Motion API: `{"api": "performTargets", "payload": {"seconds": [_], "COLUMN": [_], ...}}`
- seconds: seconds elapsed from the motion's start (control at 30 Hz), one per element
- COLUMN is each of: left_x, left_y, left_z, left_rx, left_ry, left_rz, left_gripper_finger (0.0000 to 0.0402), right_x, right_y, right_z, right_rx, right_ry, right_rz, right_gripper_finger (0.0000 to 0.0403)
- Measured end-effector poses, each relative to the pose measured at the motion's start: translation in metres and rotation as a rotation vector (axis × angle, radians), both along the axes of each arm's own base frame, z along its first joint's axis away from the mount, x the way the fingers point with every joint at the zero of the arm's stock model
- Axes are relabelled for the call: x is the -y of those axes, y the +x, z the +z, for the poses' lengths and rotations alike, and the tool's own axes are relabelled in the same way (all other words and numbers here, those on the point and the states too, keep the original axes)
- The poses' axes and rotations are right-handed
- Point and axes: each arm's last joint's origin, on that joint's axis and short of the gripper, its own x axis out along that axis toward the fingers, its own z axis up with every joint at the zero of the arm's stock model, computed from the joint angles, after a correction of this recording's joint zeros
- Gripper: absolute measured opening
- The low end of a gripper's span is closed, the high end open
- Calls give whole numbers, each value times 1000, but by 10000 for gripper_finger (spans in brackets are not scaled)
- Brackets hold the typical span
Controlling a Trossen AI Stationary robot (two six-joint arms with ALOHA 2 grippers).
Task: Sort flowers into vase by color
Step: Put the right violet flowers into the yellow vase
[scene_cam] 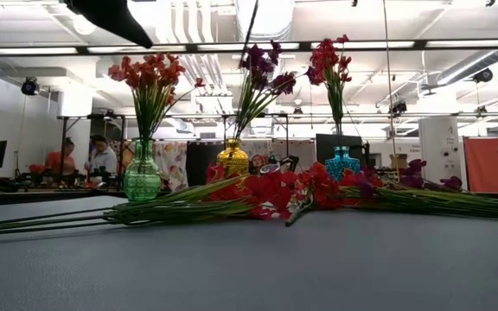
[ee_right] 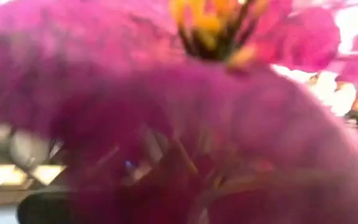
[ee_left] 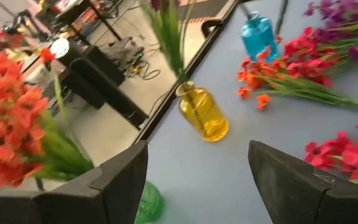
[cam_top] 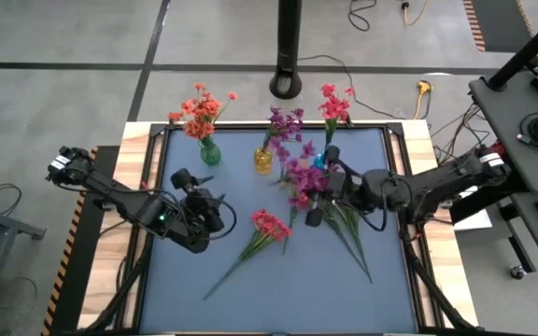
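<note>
Pressing against right gripper [cam_top: 322, 187]: purple flowers [cam_top: 302, 175].

Along the table's [cam_top: 250, 299] far edge stand a green vase [cam_top: 210, 152] of orange-red flowers [cam_top: 199, 112], a yellow vase [cam_top: 263, 161] of purple ones [cam_top: 285, 122], and pink-red flowers [cam_top: 334, 103] toward the far right corner. The right gripper [cam_top: 320, 182] sits in a purple spray [cam_top: 302, 177] just right of the yellow vase. The left gripper [cam_top: 215, 207] hovers near the left edge, beside a red spray [cam_top: 269, 224] lying mid-table.
</note>
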Motion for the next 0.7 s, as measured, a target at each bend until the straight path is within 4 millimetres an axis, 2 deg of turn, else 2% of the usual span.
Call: {"api": "performTargets", "payload": {"seconds": [0.13,0.3,0.7], "left_x": [-4,-6,-7], "left_y": [-7,-12,-13], "left_z": [-4,-6,-10], "left_rx": [-42,-47,-69], "left_ry": [11,5,20], "left_rz": [30,59,60], "left_gripper_finger": [260,260,260], "right_x": [23,48,85], "right_y": [4,26,65], "right_z": [-16,-35,-50], "right_rx": [84,30,-23], "right_ry": [19,24,14], "right_rz": [-76,-130,-251], "right_gripper_finger": [18,18,18]}}
